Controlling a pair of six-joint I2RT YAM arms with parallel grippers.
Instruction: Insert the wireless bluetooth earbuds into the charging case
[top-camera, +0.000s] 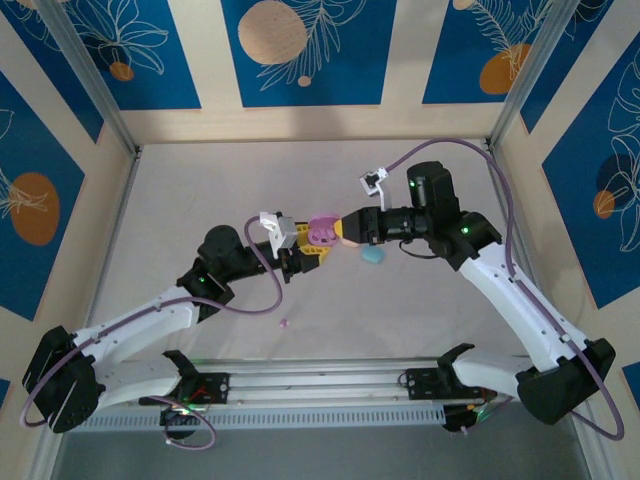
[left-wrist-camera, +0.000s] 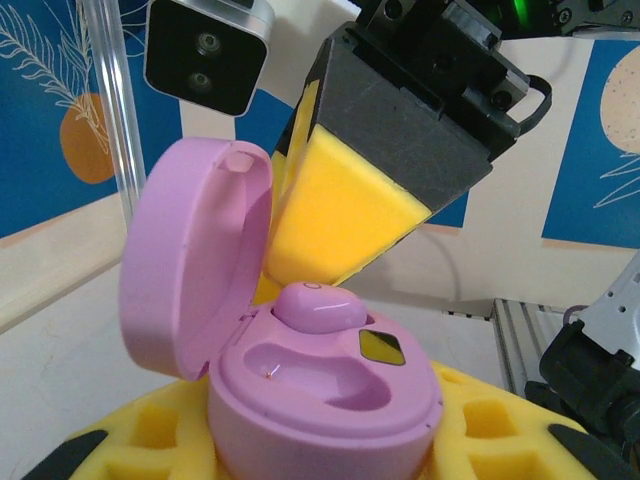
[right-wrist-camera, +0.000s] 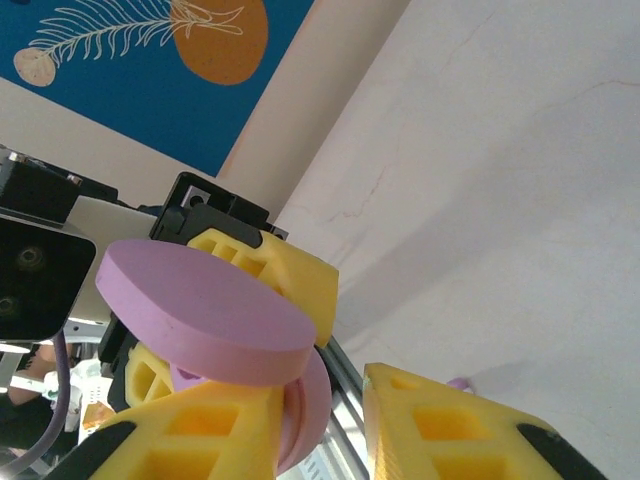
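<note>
1. The left gripper (top-camera: 308, 245) is clamped on the case (left-wrist-camera: 330, 400) and holds it off the table (top-camera: 200, 180). Its yellow fingers press the case's lower sides, and the lid (left-wrist-camera: 190, 260) is swung up and open.
2. One bud (left-wrist-camera: 320, 306) sits in the case's far socket, nearest the right gripper. Its long axis runs across the case. It looks seated or nearly so, with its rounded top proud of the rim.
3. The near socket (left-wrist-camera: 305, 368) is empty.
4. The right gripper (top-camera: 347, 228) meets the case head-on from the side away from the left arm. One pad (left-wrist-camera: 340, 215) slants down so that its tip is just above and behind the bud. I cannot tell whether they touch.
5. In the right wrist view the right jaws stand apart with nothing pinched between them, so I judge this gripper open and empty.
6. The relation that matters is that the bud lies straight below the right fingertip. A short press down along the case's axis would finish seating it. Any sideways drift risks tipping it out.
7. A loose bud (top-camera: 285, 322) lies on the table, well clear of the case towards the arm bases. The left arm is nearer to it but is busy with the case, so the right arm would have to reach across.
8. A blue case (top-camera: 372, 255) lies on the table just below the right gripper.
9. Both arms are bent at the elbow, with their wrists converging over mid-table.
</note>
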